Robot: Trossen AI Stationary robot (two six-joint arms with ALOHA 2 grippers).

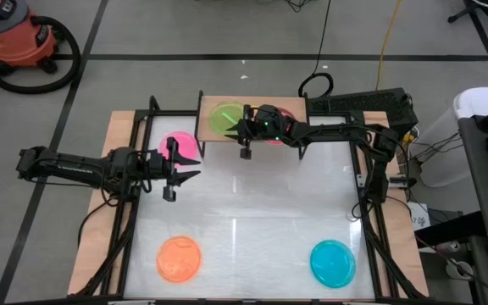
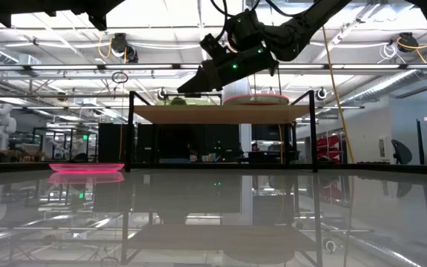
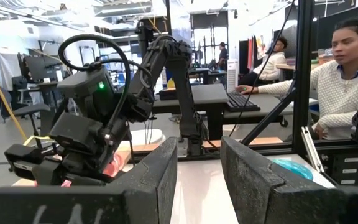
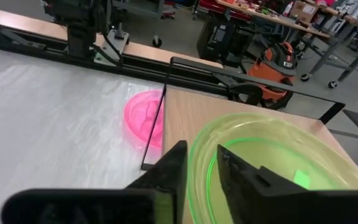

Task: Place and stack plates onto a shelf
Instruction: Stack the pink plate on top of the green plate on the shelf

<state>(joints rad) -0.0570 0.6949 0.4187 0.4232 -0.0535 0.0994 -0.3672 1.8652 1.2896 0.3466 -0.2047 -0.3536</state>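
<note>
green plate (image 4: 272,163) on shelf (image 1: 219,135) | right pincer (image 4: 199,163) straddles its rim, grip unclear | left pincer (image 1: 174,172) open, empty

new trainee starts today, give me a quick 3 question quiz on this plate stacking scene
1. True or false: the green plate lies on the shelf.
2. Which gripper is at the green plate's rim? A) left gripper B) right gripper
3. What colour is the plate on the table beside the left gripper?

Key:
1. True.
2. B: the right gripper has one finger on each side of the rim.
3. Pink: the pink plate.
</note>
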